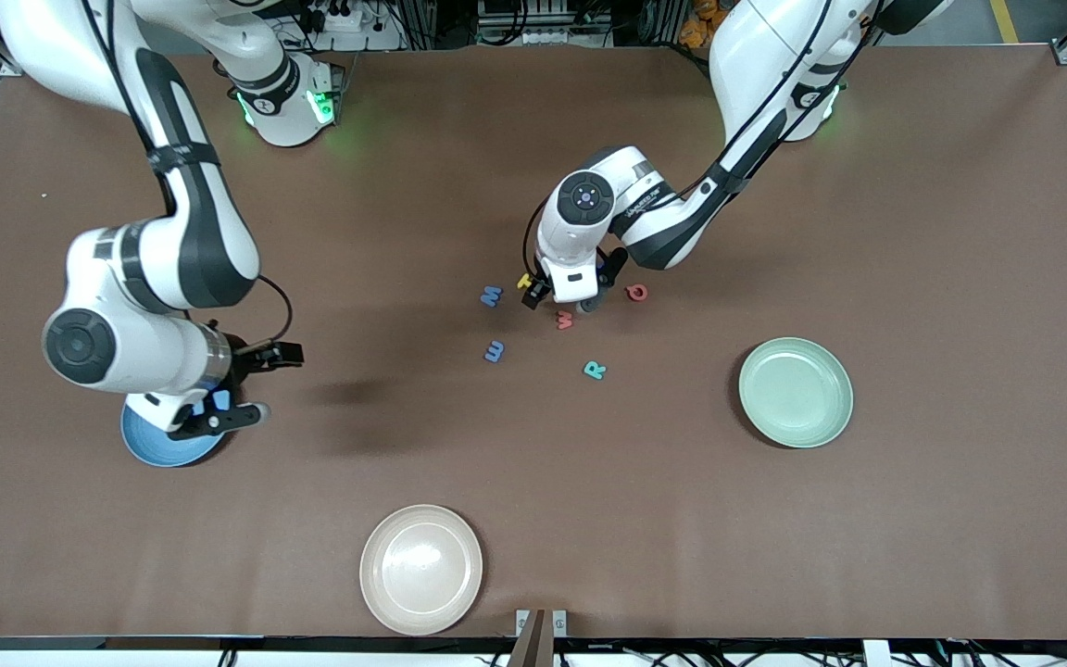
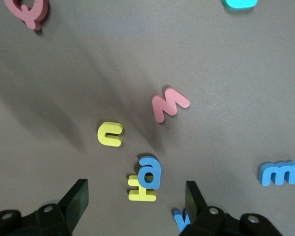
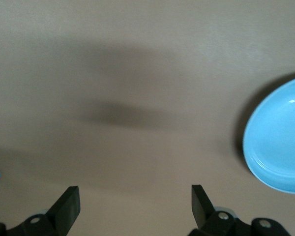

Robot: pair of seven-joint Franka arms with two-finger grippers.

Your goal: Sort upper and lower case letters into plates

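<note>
My left gripper (image 1: pixel 569 298) (image 2: pixel 136 199) is open, low over the cluster of letters at the table's middle. Between its fingers a blue "a" (image 2: pixel 150 172) overlaps a yellow letter (image 2: pixel 140 194). Around them lie a yellow "c" (image 2: pixel 110 134), a red "w" (image 2: pixel 169 103) (image 1: pixel 565 320), a red "Q" (image 1: pixel 636 293), a teal "R" (image 1: pixel 595 371), and blue letters (image 1: pixel 491 295) (image 1: pixel 495 351). My right gripper (image 1: pixel 219 415) (image 3: pixel 135 201) is open and empty, over the edge of the light blue plate (image 1: pixel 163 449) (image 3: pixel 280 147). The mint green plate (image 1: pixel 796 392) is empty.
A cream-beige plate (image 1: pixel 421 569) sits near the table's front edge, nearer to the front camera than the letters. The brown table (image 1: pixel 913 232) lies bare toward its end on the left arm's side.
</note>
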